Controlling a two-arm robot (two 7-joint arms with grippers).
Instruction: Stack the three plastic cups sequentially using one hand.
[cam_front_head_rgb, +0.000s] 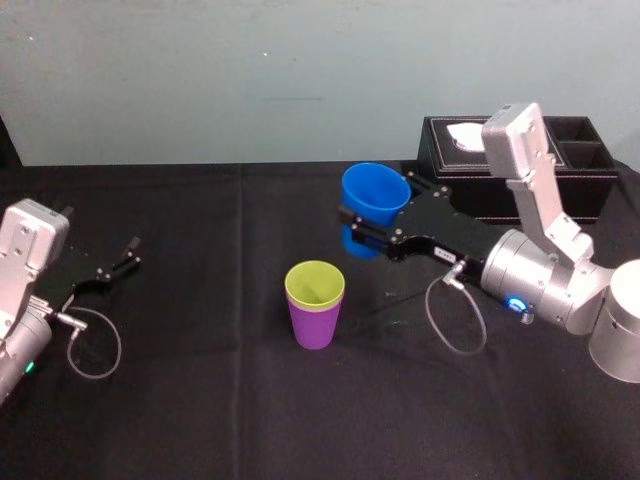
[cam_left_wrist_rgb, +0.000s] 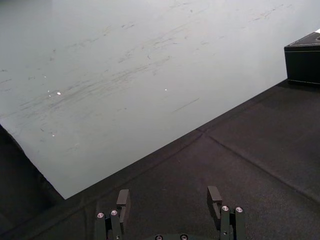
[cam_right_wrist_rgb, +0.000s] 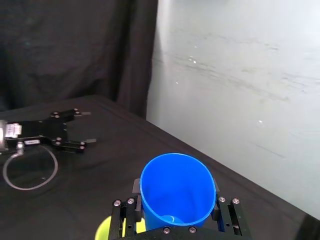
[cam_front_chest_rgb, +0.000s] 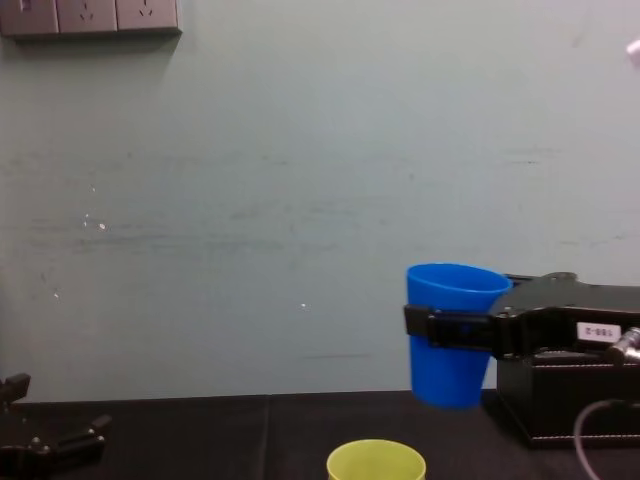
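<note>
Cups number three: one blue cup (cam_front_head_rgb: 372, 205), one yellow-green cup (cam_front_head_rgb: 315, 283) and one purple cup (cam_front_head_rgb: 316, 325). The yellow-green cup sits nested inside the purple cup, upright at mid-table on the black cloth (cam_front_head_rgb: 200, 400). The right gripper (cam_right_wrist_rgb: 176, 220) has its two fingers clamped on the blue cup's sides below the rim. It holds the cup mouth-up and, as far as the chest view shows, clear of the cloth, behind and to the right of the nested pair. The left gripper (cam_front_head_rgb: 128, 255) rests near the table's left edge, fingers spread, holding nothing. One tissue box (cam_front_head_rgb: 520, 165) stands at the far right. Open cloth surrounds the nested pair.
</note>
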